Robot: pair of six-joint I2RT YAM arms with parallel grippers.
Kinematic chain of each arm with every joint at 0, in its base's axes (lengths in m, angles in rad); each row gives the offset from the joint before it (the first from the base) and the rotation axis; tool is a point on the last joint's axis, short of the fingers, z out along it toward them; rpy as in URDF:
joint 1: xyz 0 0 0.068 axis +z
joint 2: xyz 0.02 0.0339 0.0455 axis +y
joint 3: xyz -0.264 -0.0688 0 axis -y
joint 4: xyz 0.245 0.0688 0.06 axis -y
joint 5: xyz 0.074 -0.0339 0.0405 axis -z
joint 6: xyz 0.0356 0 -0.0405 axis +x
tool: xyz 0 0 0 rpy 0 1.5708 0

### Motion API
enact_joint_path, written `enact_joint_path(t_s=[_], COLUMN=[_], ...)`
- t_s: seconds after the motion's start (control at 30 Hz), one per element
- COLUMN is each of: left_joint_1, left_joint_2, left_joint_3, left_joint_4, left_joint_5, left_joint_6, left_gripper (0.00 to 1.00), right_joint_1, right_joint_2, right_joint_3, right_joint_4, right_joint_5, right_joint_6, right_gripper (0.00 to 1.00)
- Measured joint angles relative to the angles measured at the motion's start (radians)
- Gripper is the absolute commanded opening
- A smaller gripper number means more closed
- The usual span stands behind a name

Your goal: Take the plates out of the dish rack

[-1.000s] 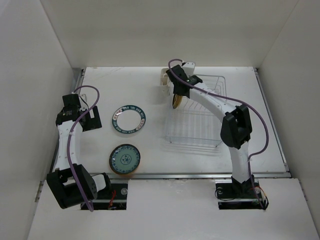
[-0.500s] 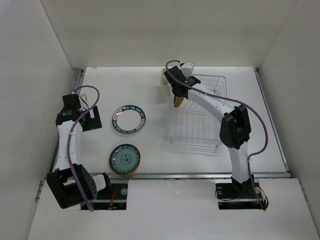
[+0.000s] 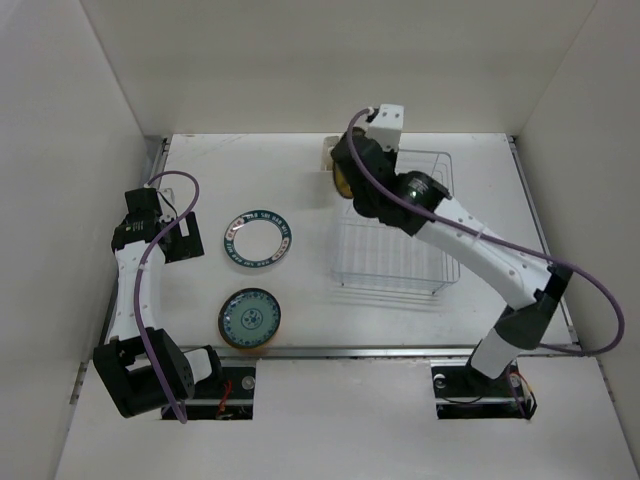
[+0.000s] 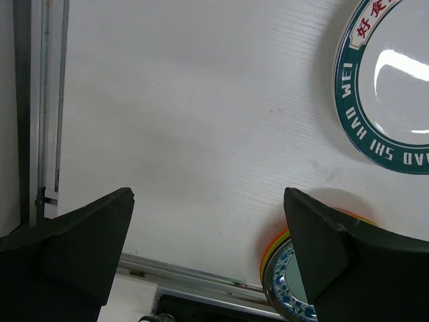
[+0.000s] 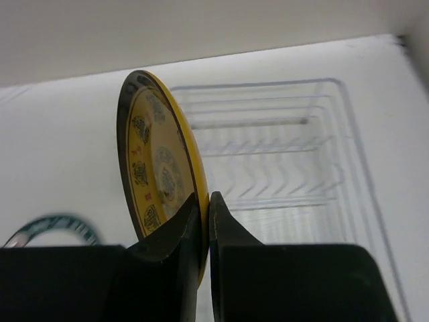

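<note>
The yellow plate (image 5: 157, 178) is out of the rack (image 3: 395, 255). It hangs on edge in the air above the rack's far-left corner, patterned face turned left. The right end effector (image 5: 204, 201) is clamped on its lower rim, 1 finger on each face.

A second ago that end effector was down inside the rack with its fingers apart around the plate. Since then they have closed on the rim and the arm has risen and stretched out, carrying the plate clear of the wires. So the grasp and the lift look done, and what remains for this plate is the carry to the left and the set-down.

In the right wrist view no other plate shows in the part of the rack that is visible, so this may be the last.

Left of the rack, on the table (image 3: 470, 160), lies the teal-rimmed plate (image 3: 259, 239). Nearer the arms sits a stack (image 3: 250, 319) topped by a blue-patterned plate with orange and green edges beneath. The left end effector (image 4: 208, 198) has not moved; it hovers wide apart and empty just left of these, gripping nothing.
</note>
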Motion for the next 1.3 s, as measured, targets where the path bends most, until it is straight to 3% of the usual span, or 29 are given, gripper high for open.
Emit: enact_joint_path(t_s=[0.17,0.37,0.57,0.7,0.73,0.77,0.87,0.9,0.97,1.0,1.07,1.2,1.3], left_joint_1=[0.0,0.0,0.0,0.0,0.0,0.0,0.0,0.0,0.0,0.0,0.0,0.0,0.0], left_joint_2=[0.0,0.0,0.0,0.0,0.0,0.0,0.0,0.0,0.0,0.0,0.0,0.0,-0.001], left_joint_3=[0.0,0.0,0.0,0.0,0.0,0.0,0.0,0.0,0.0,0.0,0.0,0.0,0.0], left_joint_4=[-0.001,-0.002,-0.003,-0.003,-0.003,-0.003,-0.003,-0.003,-0.003,-0.003,-0.003,-0.003,-0.008], left_joint_5=[0.0,-0.001,-0.001,-0.001,-0.001,-0.001,-0.001,-0.001,-0.001,-0.001,-0.001,-0.001,0.021], left_joint_6=[0.0,0.0,0.0,0.0,0.0,0.0,0.0,0.0,0.0,0.0,0.0,0.0,0.002], left_gripper=[0.94,0.94,0.94,0.94,0.94,0.94,0.94,0.94,0.94,0.94,0.94,0.94,0.94], right_joint_1=[0.159,0.19,0.208,0.218,0.219,0.219,0.225,0.226,0.237,0.245,0.266,0.304,0.316], right_joint_2=[-0.063,0.128,0.275,0.303,0.305,0.306,0.309,0.315,0.34,0.355,0.375,0.355,0.253], right_joint_3=[-0.181,-0.288,-0.287,-0.287,-0.287,-0.287,-0.285,-0.28,-0.251,-0.237,-0.222,-0.247,-0.34], right_joint_4=[0.196,0.343,0.429,0.448,0.449,0.45,0.447,0.438,0.414,0.401,0.383,0.364,0.37], right_joint_5=[-0.39,-0.867,-1.11,-1.174,-1.186,-1.197,-1.211,-1.211,-1.198,-1.189,-1.155,-1.074,-0.991], right_joint_6=[-0.069,-0.103,-0.111,-0.117,-0.12,-0.123,-0.139,-0.147,-0.167,-0.175,-0.189,-0.192,-0.175], right_gripper=[0.0,0.0,0.0,0.01,0.05,0.21,0.55,0.71,0.8,0.94,1.0,1.0,1.0])
